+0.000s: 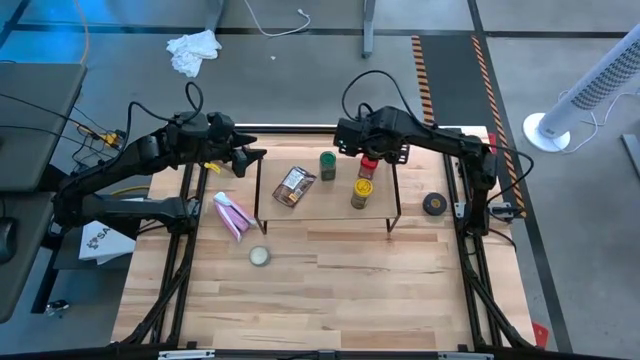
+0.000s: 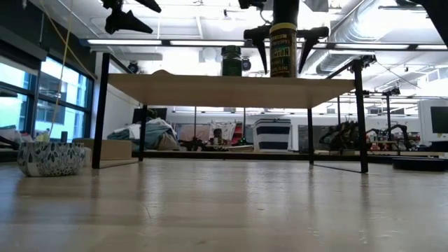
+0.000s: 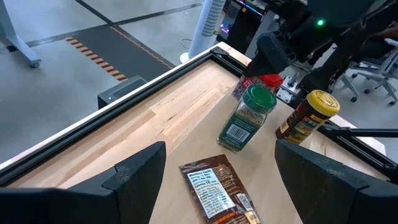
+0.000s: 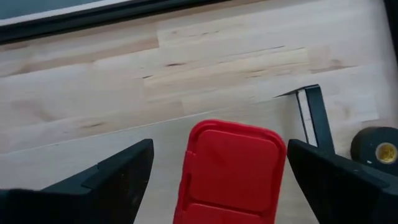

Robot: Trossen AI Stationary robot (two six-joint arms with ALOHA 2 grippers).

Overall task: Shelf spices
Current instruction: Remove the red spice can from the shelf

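Near part of the table (image 1: 330, 300) was bare wood. A pale round tin (image 1: 259, 256) sat toward the left, nearest the front edge of all items. Just beyond it a pink packet (image 1: 231, 215) lay beside the shelf's left legs. A black tape roll (image 1: 434, 204) sat near the table's right edge.

The shelf (image 1: 325, 208) stood toward the table's far edge, around mid-width. All four spices were on its top board: flat brown printed packet (image 1: 294, 186) left of centre, yellow-lidded jar (image 1: 362, 192) nearer the front right, green-lidded jar (image 1: 328, 165) behind centre, red boxy container (image 1: 368, 167) at the far right part.

Right tool (image 1: 372, 152) hovered directly over the red boxy container, fingers (image 4: 112, 174) spread wide, one on each side, not touching it. Left tool (image 1: 250, 160) sat at the shelf's far left corner, fingers (image 3: 134, 180) spread apart, holding nothing, aimed across the shelf at the packet and jars.
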